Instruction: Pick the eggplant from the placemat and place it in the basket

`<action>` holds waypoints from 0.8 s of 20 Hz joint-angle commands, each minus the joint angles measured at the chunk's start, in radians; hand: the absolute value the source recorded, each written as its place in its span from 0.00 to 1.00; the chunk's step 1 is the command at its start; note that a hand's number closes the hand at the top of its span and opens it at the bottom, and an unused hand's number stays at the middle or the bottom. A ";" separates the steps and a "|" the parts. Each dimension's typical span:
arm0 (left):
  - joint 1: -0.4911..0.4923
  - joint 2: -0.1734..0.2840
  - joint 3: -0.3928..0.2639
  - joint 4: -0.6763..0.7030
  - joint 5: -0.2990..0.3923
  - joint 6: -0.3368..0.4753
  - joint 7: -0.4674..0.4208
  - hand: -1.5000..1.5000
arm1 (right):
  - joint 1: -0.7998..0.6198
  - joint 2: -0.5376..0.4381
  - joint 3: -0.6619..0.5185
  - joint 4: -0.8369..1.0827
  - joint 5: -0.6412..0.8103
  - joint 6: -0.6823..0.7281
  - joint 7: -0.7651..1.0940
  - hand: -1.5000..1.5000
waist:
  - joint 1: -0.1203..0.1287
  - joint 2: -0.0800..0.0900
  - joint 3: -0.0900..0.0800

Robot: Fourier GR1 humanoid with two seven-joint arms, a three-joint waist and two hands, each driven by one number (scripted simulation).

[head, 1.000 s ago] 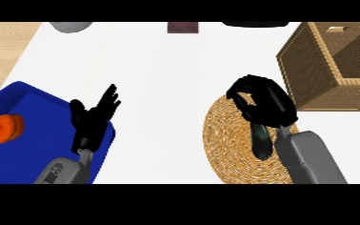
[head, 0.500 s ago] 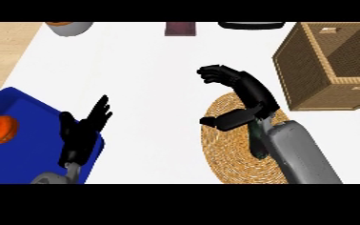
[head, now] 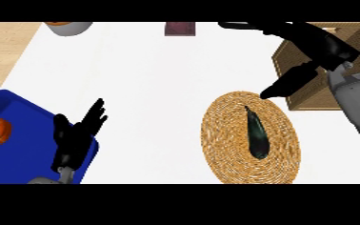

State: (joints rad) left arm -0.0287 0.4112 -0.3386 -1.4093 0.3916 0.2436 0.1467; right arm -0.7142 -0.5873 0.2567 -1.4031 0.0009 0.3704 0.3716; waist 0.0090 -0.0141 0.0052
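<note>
A white worktop [head: 155, 86] fills my view, with a strip of pale wood along its left edge. At the lower left lies a blue tray [head: 28, 124]; on its near corner rests the left robot hand [head: 74, 136], fingers straight and up, holding nothing. At the right edge stands the brown basket [head: 306, 83], partly covered by my right arm. The right robot hand [head: 302, 47] hangs above the basket's near side, fingers together and empty, thumb pointing down toward the mat. The round woven placemat [head: 225, 138] sits just beside the basket, toward me. The eggplant [head: 256, 132] lies on it, dark and slim, lengthwise and right of centre, untouched by either robot hand. At the far edge I see a grey bowl [head: 69, 27] and a small dark red block [head: 181, 28].

I judge the pick is not yet made. The risks ahead: the eggplant is narrow and smooth, so if I bring the fingers down off its long axis it could roll or slide across the weave. The basket wall is near, and my forearm could knock it as I descend or lift
</note>
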 commanded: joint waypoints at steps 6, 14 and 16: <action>0.102 0.053 0.003 0.028 0.001 -0.007 0.065 0.50 | -0.184 -0.244 -0.015 0.128 -0.161 0.497 0.104 0.00 | 0.020 0.015 -0.007; 0.114 0.022 0.010 0.030 -0.028 0.011 0.039 0.50 | -0.248 -0.301 0.008 0.204 -0.196 0.718 0.109 0.00 | 0.008 0.015 -0.006; 0.086 0.019 -0.002 0.030 -0.047 0.014 0.062 0.50 | -0.284 -0.264 0.016 0.256 -0.167 0.710 0.095 0.00 | 0.016 0.019 -0.006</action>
State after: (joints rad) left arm -0.0052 0.4179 -0.3246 -1.4362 0.3715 0.2452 0.1782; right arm -0.9548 -0.8630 0.2668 -1.2023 -0.1828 0.9968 0.4630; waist 0.0152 -0.0043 0.0063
